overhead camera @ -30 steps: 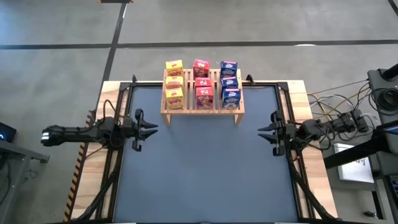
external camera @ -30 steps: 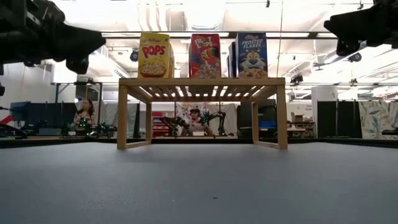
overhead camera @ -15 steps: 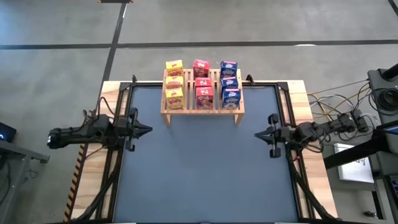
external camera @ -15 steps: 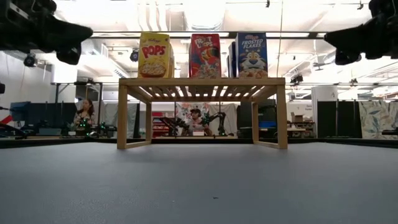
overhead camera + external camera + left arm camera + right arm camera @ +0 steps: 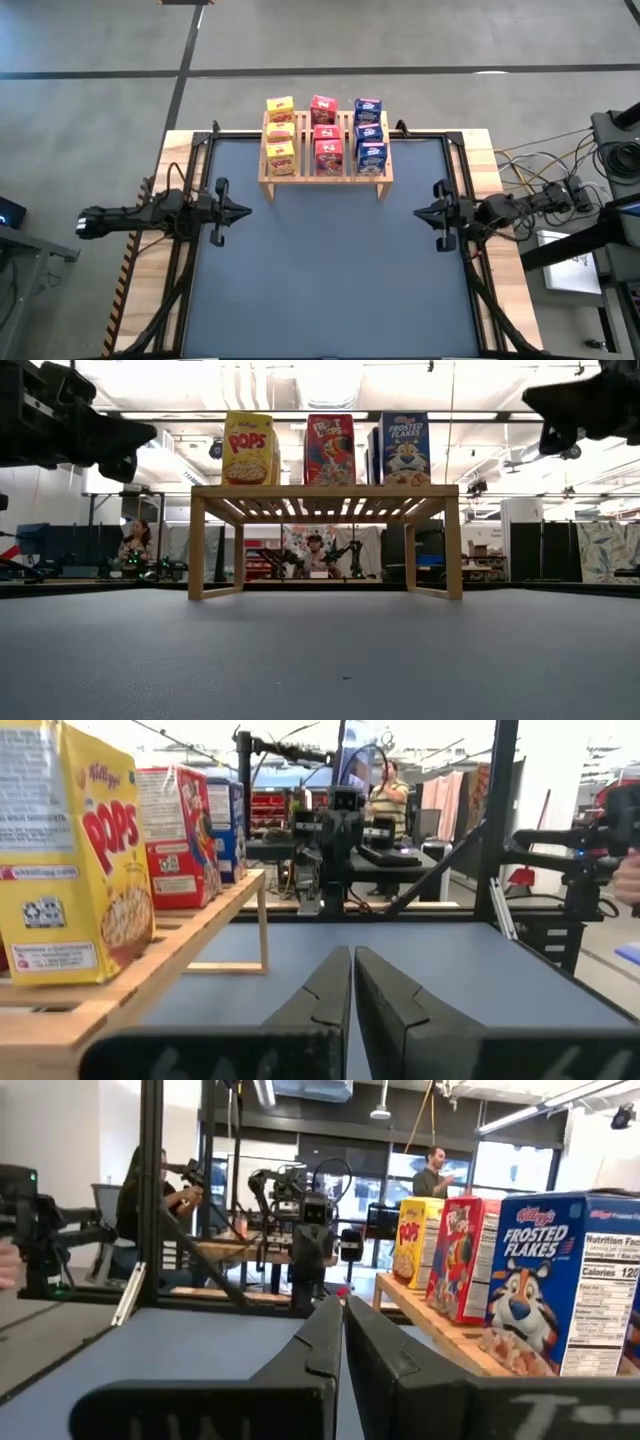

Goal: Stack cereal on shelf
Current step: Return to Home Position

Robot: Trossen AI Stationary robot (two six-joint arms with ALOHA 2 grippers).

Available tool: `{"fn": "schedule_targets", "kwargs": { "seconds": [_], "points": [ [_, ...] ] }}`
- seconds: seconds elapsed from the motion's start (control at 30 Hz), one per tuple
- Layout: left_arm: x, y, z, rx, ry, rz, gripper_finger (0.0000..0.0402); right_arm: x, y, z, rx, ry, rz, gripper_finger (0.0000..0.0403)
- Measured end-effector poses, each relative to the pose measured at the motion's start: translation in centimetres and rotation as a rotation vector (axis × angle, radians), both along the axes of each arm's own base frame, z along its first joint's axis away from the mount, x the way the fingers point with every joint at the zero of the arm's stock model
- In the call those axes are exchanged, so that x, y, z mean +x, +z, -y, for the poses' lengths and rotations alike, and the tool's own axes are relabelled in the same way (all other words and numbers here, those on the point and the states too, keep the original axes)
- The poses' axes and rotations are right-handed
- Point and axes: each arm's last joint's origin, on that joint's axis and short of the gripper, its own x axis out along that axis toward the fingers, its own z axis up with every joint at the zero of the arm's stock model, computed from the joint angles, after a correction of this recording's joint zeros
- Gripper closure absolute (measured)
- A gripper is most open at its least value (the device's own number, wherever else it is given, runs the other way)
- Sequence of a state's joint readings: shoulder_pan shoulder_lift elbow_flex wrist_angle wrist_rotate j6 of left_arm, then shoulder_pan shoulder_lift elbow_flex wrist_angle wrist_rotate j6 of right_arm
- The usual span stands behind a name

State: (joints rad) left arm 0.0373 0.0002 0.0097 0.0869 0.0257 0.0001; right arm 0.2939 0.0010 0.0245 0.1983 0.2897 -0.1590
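The shelf, a low light-wood slatted rack, stands on its legs at the table's far edge. The cereal boxes stand upright on its top in three columns: three yellow, three red and three blue. In the low view the front boxes show above the shelf. My left gripper hovers at the table's left side, shut and empty, pointing level toward the middle. My right gripper mirrors it at the right side, shut and empty. Both are nearer than the shelf and clear of it. The wrist views show the fingertips together: left gripper, right gripper.
A dark mat covers the table inside a wooden border. Black frame rails run along both sides under the arms. Cables and equipment lie off the right edge. People sit and stand in the room beyond the far edge.
Both grippers have shut on nothing; their fingers stood apart a second ago and are together now. The shelf and the boxes have not moved.
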Motion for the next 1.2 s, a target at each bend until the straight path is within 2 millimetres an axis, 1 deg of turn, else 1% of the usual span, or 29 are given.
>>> {"fn": "schedule_targets", "kwargs": {
  "seconds": [0.07, 0.13, 0.27, 0.43, 0.87, 1.2],
  "points": [
    [0.0, -0.1, 0.0, -0.006, 0.0, -0.004, 0.0402, -0.2, 0.6, 0.0, 0.003, 0.001, 0.005, 0.0394],
    [0.0, 0.0, 0.0, -0.008, -0.001, -0.001, 0.0402, -0.2, 0.8, 0.1, -0.001, 0.001, -0.009, 0.0394],
    [0.0, -0.1, 0.0, -0.009, -0.007, -0.011, 0.0402, -0.1, 0.0, 0.0, -0.018, 0.001, -0.062, 0.0394],
    [0.0, -0.5, 0.0, -0.01, -0.007, -0.05, 0.0402, 0.1, -0.8, 0.0, -0.026, 0.0, -0.087, 0.0394],
    [0.1, -0.7, 0.0, -0.021, -0.018, -0.072, 0.0402, 0.3, -1.7, -0.1, -0.054, -0.001, -0.145, 0.0394],
    [0.3, -1.0, 0.0, -0.058, -0.02, -0.107, 0.0402, 0.3, -1.8, -0.1, -0.043, 0.001, -0.153, 0.0394]
  ]
}}
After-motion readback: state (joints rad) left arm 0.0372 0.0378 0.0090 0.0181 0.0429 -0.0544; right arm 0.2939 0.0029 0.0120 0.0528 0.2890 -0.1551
